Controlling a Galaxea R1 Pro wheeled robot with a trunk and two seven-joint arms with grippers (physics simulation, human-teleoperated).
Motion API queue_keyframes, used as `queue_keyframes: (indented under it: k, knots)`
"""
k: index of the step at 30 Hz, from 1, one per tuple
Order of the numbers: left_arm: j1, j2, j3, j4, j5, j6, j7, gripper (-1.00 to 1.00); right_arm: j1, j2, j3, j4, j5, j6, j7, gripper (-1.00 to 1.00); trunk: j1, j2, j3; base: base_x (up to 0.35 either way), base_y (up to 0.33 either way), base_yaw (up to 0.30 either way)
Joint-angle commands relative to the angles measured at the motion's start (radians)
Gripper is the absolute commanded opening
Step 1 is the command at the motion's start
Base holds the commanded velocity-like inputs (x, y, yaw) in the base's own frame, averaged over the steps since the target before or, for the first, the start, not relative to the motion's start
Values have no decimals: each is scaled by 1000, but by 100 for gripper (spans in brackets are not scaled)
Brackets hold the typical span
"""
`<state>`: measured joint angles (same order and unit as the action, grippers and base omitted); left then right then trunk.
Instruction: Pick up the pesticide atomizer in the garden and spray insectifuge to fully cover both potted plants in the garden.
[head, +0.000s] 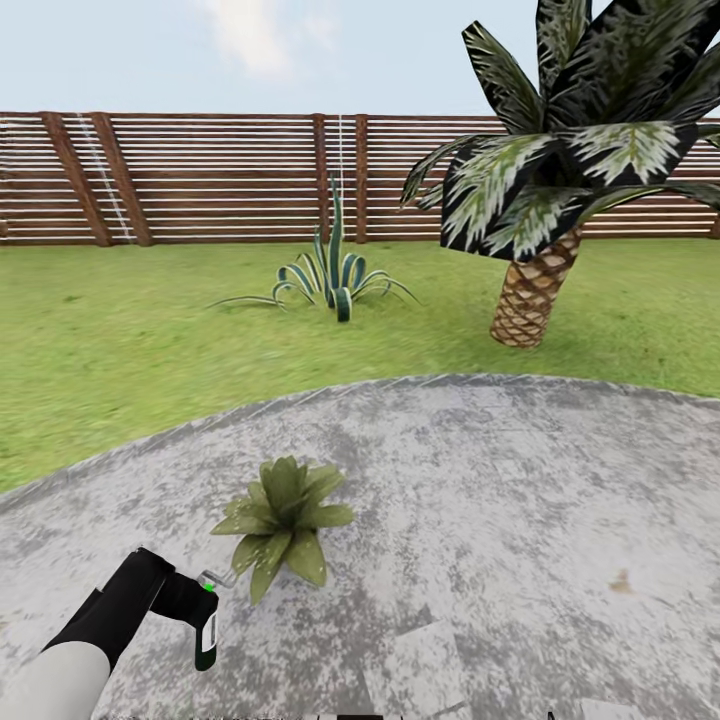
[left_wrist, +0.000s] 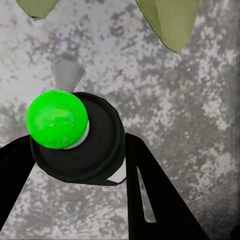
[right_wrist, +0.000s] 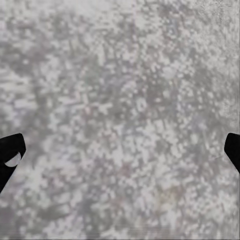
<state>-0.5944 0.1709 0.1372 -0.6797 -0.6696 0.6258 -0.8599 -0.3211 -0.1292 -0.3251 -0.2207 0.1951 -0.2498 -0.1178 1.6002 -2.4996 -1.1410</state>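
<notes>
One potted plant (head: 283, 520), a low rosette of pointed green leaves, sits on the round grey patio (head: 520, 500); its pot is hidden under the leaves. The other potted plant is out of view. My left gripper (head: 195, 605) is shut on the pesticide atomizer (head: 206, 628), a dark bottle with a pale label, held just short of the plant's near-left leaves. In the left wrist view the black fingers (left_wrist: 155, 195) clamp the atomizer (left_wrist: 85, 150), which has a bright green ball on top, and its grey nozzle (left_wrist: 67, 74) points toward the leaves (left_wrist: 170, 20). My right gripper (right_wrist: 120, 150) is open above bare paving.
Lawn (head: 120, 340) surrounds the patio. A striped long-leaved agave (head: 335, 275) and a palm tree (head: 530, 290) stand on the grass beyond it. A brown slat fence (head: 220, 180) closes the back. Paving stretches wide to the right of the plant.
</notes>
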Motion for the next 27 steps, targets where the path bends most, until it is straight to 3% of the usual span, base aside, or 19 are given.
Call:
queue_keyframes:
  k: [1,18,27]
  knots:
    - [-1,-1,4,-1,-7,6,-8,-100,-1,0,-6,1,10,-3,-2,100,0,0,-1,12,-269,271]
    - [-1,-1,4,-1,-8,11,-8,-100,0,0,-6,1,10,-3,-2,100,0,0,-1,-48,-270,269]
    - [-1,-1,4,-1,-8,11,-8,-100,-1,0,-6,1,10,-3,-2,100,0,0,-1,110,-274,77]
